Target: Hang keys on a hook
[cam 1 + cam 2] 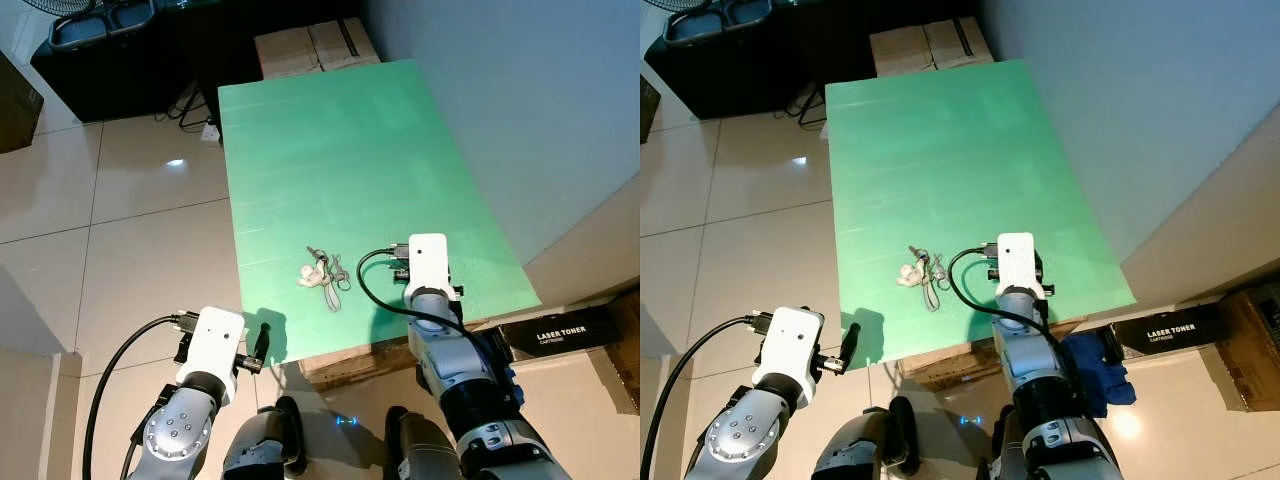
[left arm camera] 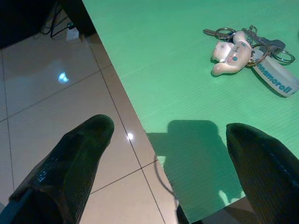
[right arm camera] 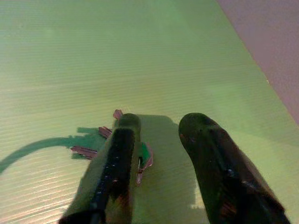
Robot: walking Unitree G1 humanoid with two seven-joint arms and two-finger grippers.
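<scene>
Currently, the bunch of metal keys (image 1: 322,270), fitted with a pale moulded-figure charm and a flat translucent lettered tag, lies loose on the green corrugated plastic board (image 1: 340,140), toward the board's near edge. No hook can be made out in these views.

The right gripper (image 3: 161,140) sits low over the board, beside the keys on their right and apart from them; its black fingers (image 3: 219,168) stand a little way apart and hold nothing. The left gripper (image 2: 168,140) hovers at the board's near left corner, over the edge where board meets tiled floor (image 1: 130,230); its jaws are spread wide and empty, the keys lying ahead of it.

Assessment of handling: the bunch appears light, loose and jointed. Rings and keys will likely swing and slide on the smooth board. The metal lies flat and offers little purchase. The charm or the tag is judged the surest point to pinch, leaving a ring hanging free for the hook.
</scene>
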